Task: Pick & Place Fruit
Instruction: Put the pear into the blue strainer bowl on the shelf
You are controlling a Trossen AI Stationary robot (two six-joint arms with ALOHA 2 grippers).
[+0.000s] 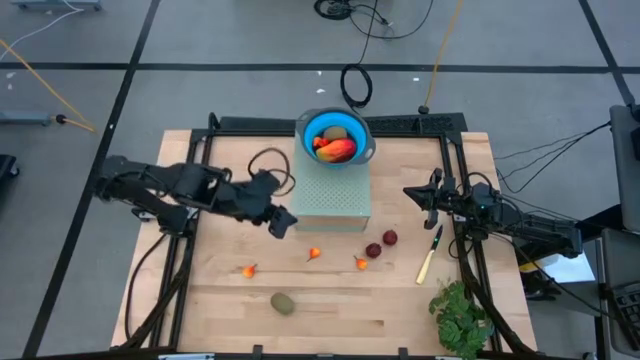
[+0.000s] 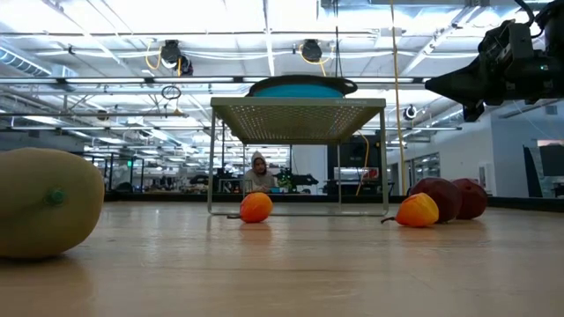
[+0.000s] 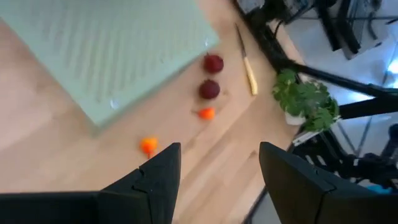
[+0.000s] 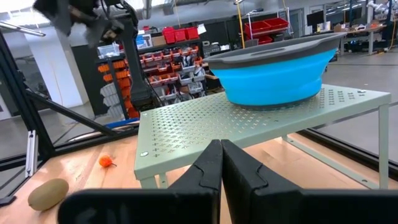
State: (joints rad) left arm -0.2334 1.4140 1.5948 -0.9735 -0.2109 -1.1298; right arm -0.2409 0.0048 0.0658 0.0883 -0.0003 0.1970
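Note:
Three tiny orange-red fruits (image 1: 249, 270) (image 1: 314, 253) (image 1: 361, 262), two dark red round ones (image 1: 373, 250) (image 1: 389, 238) and a brownish-green oval (image 1: 284, 302) lie on the wooden table. A blue bowl (image 1: 335, 138) on a pale green perforated stand (image 1: 335, 200) holds a larger orange-red oblong (image 1: 338, 150) and another greenish piece. My left gripper (image 3: 217, 168) hangs open and empty above the table by the stand's near left corner. It looks down toward the small fruits (image 3: 148, 145). My right gripper (image 4: 221, 168) rests shut at the table's right, level with the stand.
A yellow-handled knife (image 1: 430, 257) and a leafy green bunch (image 1: 460, 318) lie at the near right. The stand's thin legs (image 2: 211, 163) rise behind the fruit. A person (image 2: 258, 174) sits far off in the room beyond the table.

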